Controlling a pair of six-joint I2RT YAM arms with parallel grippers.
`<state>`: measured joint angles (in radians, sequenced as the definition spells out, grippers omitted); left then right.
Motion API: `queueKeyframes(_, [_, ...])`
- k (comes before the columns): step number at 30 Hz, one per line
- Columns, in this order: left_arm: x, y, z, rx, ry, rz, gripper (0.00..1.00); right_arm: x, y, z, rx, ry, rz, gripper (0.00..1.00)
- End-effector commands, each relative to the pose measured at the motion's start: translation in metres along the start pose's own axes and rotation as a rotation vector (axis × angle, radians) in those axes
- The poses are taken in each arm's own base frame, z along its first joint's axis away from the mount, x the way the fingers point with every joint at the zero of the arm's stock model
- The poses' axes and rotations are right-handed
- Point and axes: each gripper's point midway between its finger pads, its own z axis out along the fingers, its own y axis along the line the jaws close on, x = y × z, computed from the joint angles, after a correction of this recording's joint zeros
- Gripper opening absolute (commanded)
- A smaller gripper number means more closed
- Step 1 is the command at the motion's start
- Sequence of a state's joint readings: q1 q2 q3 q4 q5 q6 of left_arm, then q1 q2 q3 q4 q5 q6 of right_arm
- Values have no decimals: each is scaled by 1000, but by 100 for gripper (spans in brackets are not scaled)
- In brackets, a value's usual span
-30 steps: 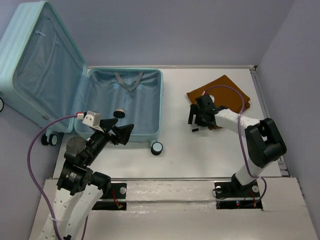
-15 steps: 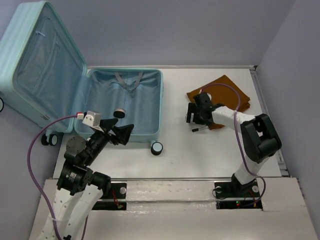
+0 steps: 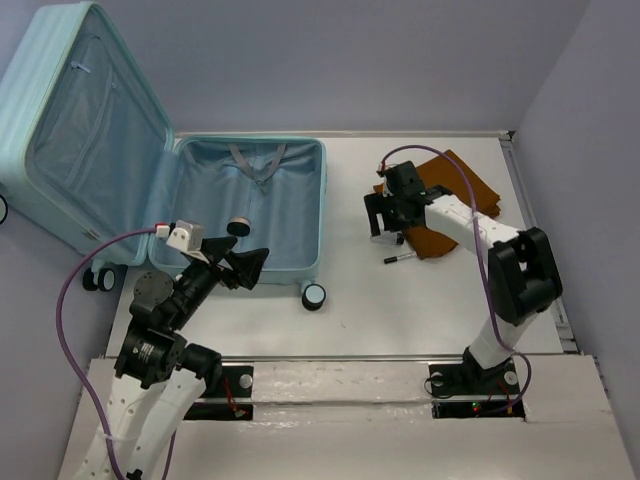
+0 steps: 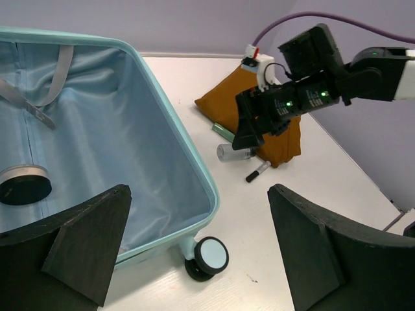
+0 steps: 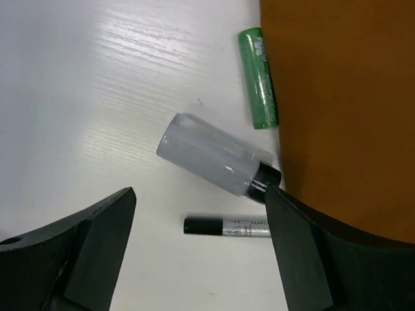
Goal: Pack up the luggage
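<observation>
The luggage (image 3: 322, 215) lies open at the left, a pale mint case with its lid (image 3: 80, 130) raised and blue lining; its rim (image 4: 188, 149) also shows in the left wrist view. My right gripper (image 3: 386, 220) is open at the brown cloth's (image 3: 455, 190) left edge. Below its jaws (image 5: 198, 207) lie a clear bottle (image 5: 211, 162) with a black cap and a silver marker (image 5: 227, 226), neither held. My left gripper (image 3: 240, 262) is open and empty (image 4: 200, 194) over the case's near edge.
A green tube (image 5: 259, 78) lies against the cloth (image 5: 343, 97). A round black and grey disc (image 3: 238, 226) rests inside the case. A spinner wheel (image 3: 314, 295) sticks out at the case's near corner. Walls close the table at the back and right.
My right gripper has shifted left and farther from its base along the cloth's edge, leaving the marker uncovered on the table. The left arm has not moved.
</observation>
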<state>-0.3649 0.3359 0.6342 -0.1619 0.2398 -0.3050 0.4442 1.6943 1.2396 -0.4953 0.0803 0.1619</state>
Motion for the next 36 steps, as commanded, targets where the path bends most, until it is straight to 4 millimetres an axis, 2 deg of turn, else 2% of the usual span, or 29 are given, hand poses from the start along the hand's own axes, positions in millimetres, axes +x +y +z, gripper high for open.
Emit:
queueKeyframes(1, [-4, -5, 3, 31, -20, 4, 99, 3, 2, 25, -54, 96, -189, 86])
queueKeyframes(2, [-4, -5, 4, 29, -20, 4, 99, 8, 0, 30, -46, 116, -198, 85])
queueKeyframes(4, [-4, -5, 4, 30, -18, 4, 99, 4, -1, 33, -37, 126, -210, 84])
queueKeyframes(7, [-4, -5, 4, 30, -19, 6, 99, 17, 8, 42, -58, 170, -228, 78])
queueKeyframes(12, [-4, -5, 4, 34, -19, 6, 99, 46, 18, 51, -54, 238, -220, 55])
queueKeyframes(13, [-4, -6, 4, 36, -18, 6, 99, 48, 17, 52, -48, 235, -218, 42])
queueKeyframes(14, [-4, -6, 4, 37, -20, 6, 99, 46, 17, 53, -46, 224, -217, 36])
queueKeyframes(15, [-4, -6, 4, 38, -19, 6, 99, 43, 17, 53, -45, 212, -217, 32])
queueKeyframes(19, [-5, -6, 3, 35, -24, 7, 99, 11, 14, 48, 8, 103, -181, 17])
queueKeyframes(21, [-5, -6, 2, 35, -24, 7, 99, -13, 16, 34, 11, 28, -169, 14])
queueKeyframes(22, [-6, -6, 2, 35, -27, 9, 99, -23, 23, 27, -1, -8, -171, 13])
queueKeyframes(23, [-5, -6, 2, 34, -26, 7, 99, -37, 29, 11, -33, -58, -151, 13])
queueKeyframes(25, [-6, -6, 2, 35, -27, 8, 99, -56, 58, -12, -120, -137, -148, 13])
queueKeyframes(26, [-5, -6, 2, 35, -24, 7, 99, -60, 85, -27, -192, -168, -153, 13])
queueKeyframes(27, [-5, -6, 3, 36, -25, 7, 99, -72, 105, -48, -257, -221, -157, 13])
queueKeyframes(28, [-5, -6, 3, 36, -22, 8, 99, -76, 135, -64, -322, -252, -168, 13])
queueKeyframes(29, [-4, -6, 3, 36, -20, 6, 99, -81, 150, -73, -354, -274, -172, 13])
queueKeyframes(30, [-4, -6, 4, 35, -19, 8, 99, -95, 168, -85, -392, -313, -170, 13])
queueKeyframes(31, [-4, -6, 4, 36, -20, 6, 99, -97, 191, -93, -454, -318, -160, 13])
queueKeyframes(32, [-5, -6, 3, 34, -21, 8, 99, -105, 199, -95, -482, -327, -146, 13])
queueKeyframes(33, [-5, -5, 3, 33, -21, 6, 99, -101, 219, -84, -514, -303, -152, 15])
queueKeyframes(34, [-5, -5, 3, 30, -22, 6, 99, -117, 234, -94, -552, -336, -141, 19])
queueKeyframes(36, [-5, -5, 3, 29, -24, 7, 99, -121, 254, -91, -593, -321, -119, 42])
